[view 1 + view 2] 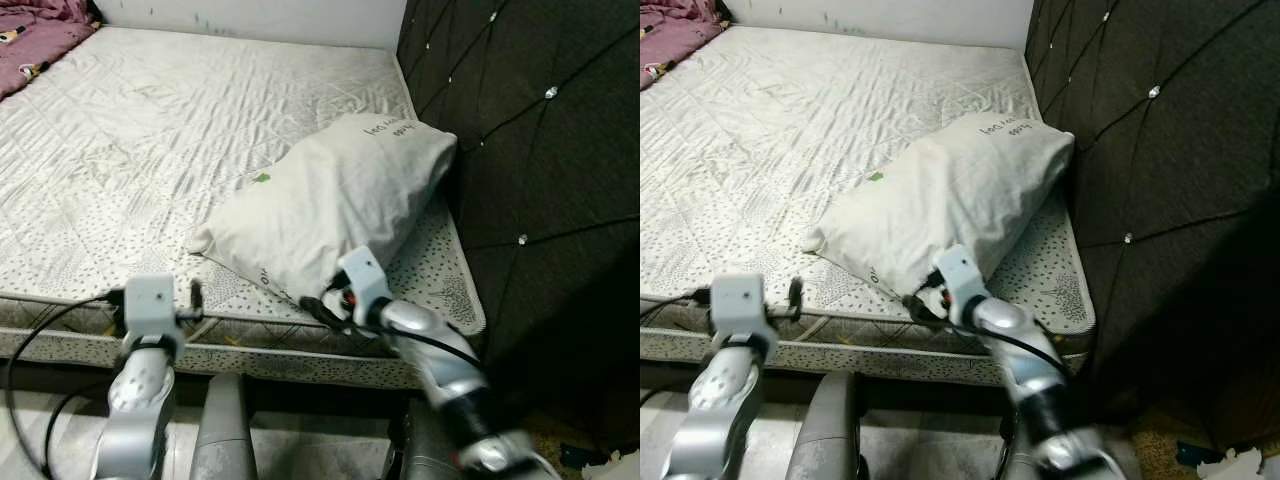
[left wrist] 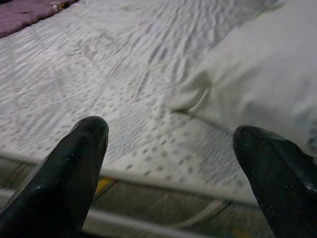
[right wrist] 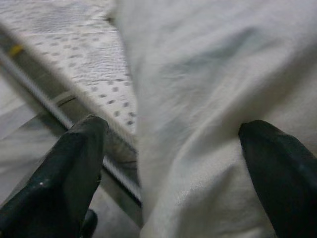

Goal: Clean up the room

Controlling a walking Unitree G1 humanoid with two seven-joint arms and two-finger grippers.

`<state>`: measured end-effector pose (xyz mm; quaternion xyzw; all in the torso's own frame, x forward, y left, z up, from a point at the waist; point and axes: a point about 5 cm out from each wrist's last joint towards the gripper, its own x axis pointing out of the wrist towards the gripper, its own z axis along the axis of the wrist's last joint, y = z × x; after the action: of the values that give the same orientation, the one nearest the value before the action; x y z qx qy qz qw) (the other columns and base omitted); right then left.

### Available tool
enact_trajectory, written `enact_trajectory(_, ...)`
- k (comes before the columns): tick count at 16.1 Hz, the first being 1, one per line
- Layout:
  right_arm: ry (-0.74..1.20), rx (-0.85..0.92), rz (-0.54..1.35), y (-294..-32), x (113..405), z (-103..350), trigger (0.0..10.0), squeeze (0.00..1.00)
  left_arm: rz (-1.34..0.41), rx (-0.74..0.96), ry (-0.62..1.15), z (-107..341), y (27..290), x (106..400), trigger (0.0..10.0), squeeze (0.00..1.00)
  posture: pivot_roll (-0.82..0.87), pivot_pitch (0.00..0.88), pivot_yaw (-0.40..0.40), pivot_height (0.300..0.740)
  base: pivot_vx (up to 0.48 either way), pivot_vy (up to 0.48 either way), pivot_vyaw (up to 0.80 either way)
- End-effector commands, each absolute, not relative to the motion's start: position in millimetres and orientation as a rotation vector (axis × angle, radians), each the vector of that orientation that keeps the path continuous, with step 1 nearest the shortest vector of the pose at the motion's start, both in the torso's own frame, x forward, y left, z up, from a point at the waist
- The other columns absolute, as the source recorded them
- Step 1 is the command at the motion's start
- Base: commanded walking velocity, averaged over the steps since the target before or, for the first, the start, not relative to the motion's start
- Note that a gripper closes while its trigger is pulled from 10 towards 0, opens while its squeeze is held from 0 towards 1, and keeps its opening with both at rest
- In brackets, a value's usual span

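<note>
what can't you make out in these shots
- Writing on the pillow: left eye view, too small to read.
- Small things on the purple blanket: cut by the picture's edge, too small to name.
- Whether the right gripper touches the pillow: right wrist view is blurred; its fingers stand open at the cloth.
- Floor scraps by the headboard: dark, cut by the corner.
- Left gripper: open at the mattress edge; that edge is blurred.

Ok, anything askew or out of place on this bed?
Yes. The white pillow lies diagonally across the mattress, one corner at the front edge rather than squared against the dark headboard. The right gripper is at that corner, fingers open.
</note>
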<state>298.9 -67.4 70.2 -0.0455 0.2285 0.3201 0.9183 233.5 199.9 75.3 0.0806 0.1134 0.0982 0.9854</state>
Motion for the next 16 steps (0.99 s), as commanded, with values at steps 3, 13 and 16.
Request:
enact_trajectory(3, 0.491, -0.102, 0.534, -72, 311, 67, 10.0, 0.0, 0.258, 0.197, 0.254, 76, 215, 218, 10.0, 0.0, 0.2, 0.0, -0.071, 0.575, 0.0, 0.0, 0.0)
enact_trajectory(13, 0.451, -0.157, 0.273, -131, 318, 70, 10.0, 0.0, 0.247, 0.2, 0.246, 79, 212, 225, 10.0, 0.0, 0.19, 0.0, -0.049, 0.575, 0.0, 0.0, 0.0)
enact_trajectory(16, 0.531, -0.169, 0.397, -137, 302, 58, 10.0, 0.0, 0.242, 0.2, 0.251, 79, 212, 224, 10.0, 0.0, 0.17, 0.0, -0.042, 0.575, 0.0, 0.0, 0.0)
